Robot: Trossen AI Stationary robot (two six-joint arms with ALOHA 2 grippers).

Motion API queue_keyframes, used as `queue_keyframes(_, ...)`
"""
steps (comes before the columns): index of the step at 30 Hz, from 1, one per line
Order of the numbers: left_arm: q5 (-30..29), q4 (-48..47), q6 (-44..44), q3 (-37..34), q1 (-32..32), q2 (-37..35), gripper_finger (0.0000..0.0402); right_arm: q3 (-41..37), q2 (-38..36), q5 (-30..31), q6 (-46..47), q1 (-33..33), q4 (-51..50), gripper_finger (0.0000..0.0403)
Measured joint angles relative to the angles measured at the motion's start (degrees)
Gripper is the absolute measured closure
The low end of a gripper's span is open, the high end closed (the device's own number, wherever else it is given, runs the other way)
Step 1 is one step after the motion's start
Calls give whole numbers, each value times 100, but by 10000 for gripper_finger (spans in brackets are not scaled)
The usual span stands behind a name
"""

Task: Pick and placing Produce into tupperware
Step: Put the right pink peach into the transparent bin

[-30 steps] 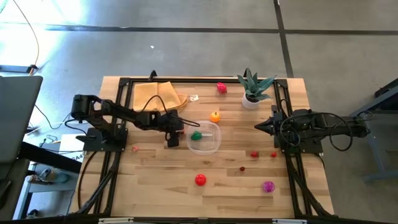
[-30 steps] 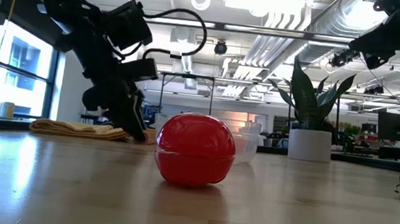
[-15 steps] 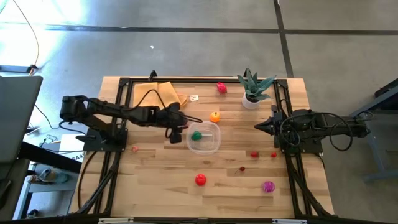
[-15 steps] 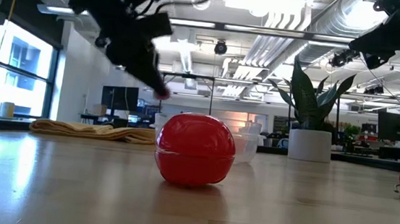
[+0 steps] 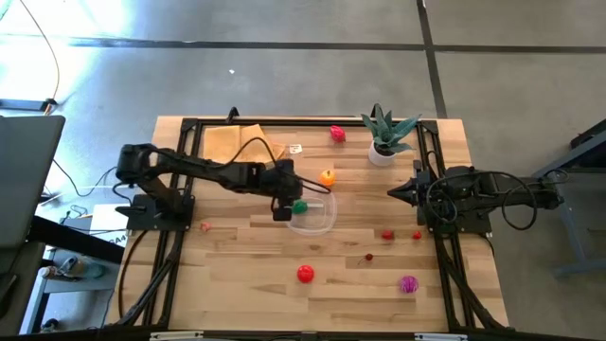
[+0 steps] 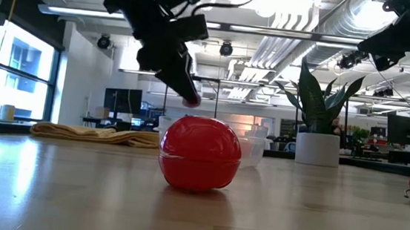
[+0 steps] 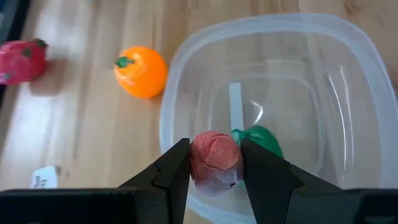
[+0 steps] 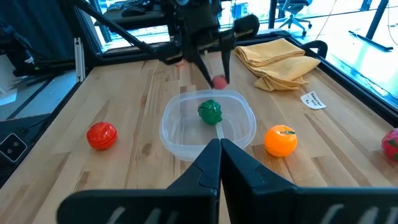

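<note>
My left gripper (image 5: 282, 210) hangs over the left rim of the tupperware (image 5: 314, 212), a clear shallow container, and is shut on a small pinkish-red produce piece (image 7: 214, 158). A green piece (image 7: 258, 139) lies on the container's floor. Just beyond the container, an orange piece (image 5: 327, 177) sits on the table. A red ball-shaped piece (image 5: 304, 274), a magenta piece (image 5: 408, 283) and small red pieces (image 5: 387, 234) lie nearer the front. My right gripper (image 5: 393, 192) waits, shut, at the table's right side. My left gripper pinches the pinkish-red piece (image 8: 219, 81) between its two fingers (image 7: 171, 171), one on either side of it. The fingers come from above, slanting down toward the container. The piece is lifted clear, above the container's left rim (image 7: 177, 118).
A folded tan cloth (image 5: 241, 144) lies at the far left, a potted spiky plant (image 5: 383, 133) at the far right, and a red piece (image 5: 337, 134) between them. A tiny pink piece (image 5: 204, 225) sits by the left arm's base. A black frame borders the table.
My left gripper has risen from the table just left of the container and moved right toward it, carrying the small pinkish-red piece up clear of the wood. It now hangs over the container's left rim. The right arm has kept still.
</note>
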Motion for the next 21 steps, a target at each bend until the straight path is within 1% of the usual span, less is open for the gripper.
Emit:
queue_keyframes(9,81,108,-151,45,3,387,277,0,0,-1,0,0,-2,402)
queue_keyframes(21,82,69,-238,45,3,491,277,0,0,-2,0,0,-2,402)
